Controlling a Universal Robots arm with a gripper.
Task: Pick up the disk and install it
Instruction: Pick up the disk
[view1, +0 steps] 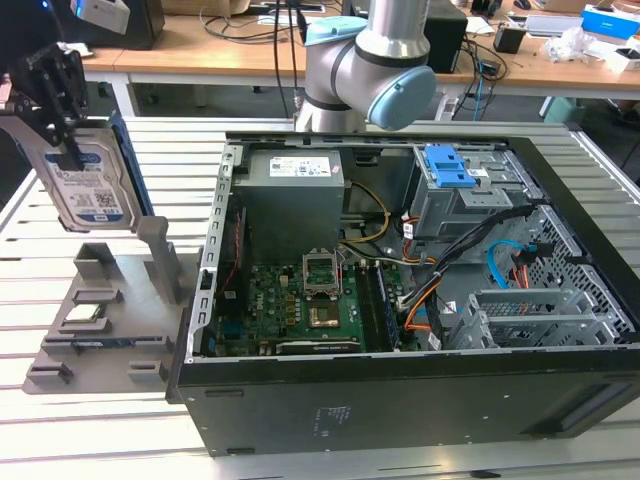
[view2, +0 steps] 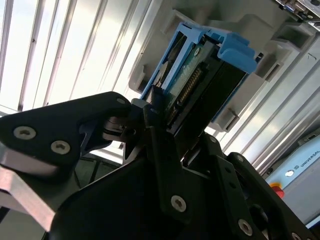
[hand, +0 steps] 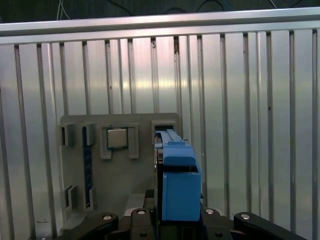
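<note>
The end effector (view1: 74, 150) is clamped on the disk (view1: 92, 195), which hangs upright beneath it, just above the grey fixture (view1: 100, 310) on the surface. The grip looks narrow, so a swing may loosen it, and the blue rails could snag the computer case (view1: 400, 400).

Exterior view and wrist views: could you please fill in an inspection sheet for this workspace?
Surface: slatted metal table carrying an open computer case and a grey fixture tray.
Job's things: the disk is upright, held above the tray, outside the case.
Clutter: a processor chip sits in the tray.
Grippers: end effector shut on the disk's upper edge.
Cables: orange, blue and black leads inside the case.
Surroundings: desks with loose gear behind the table.
</note>
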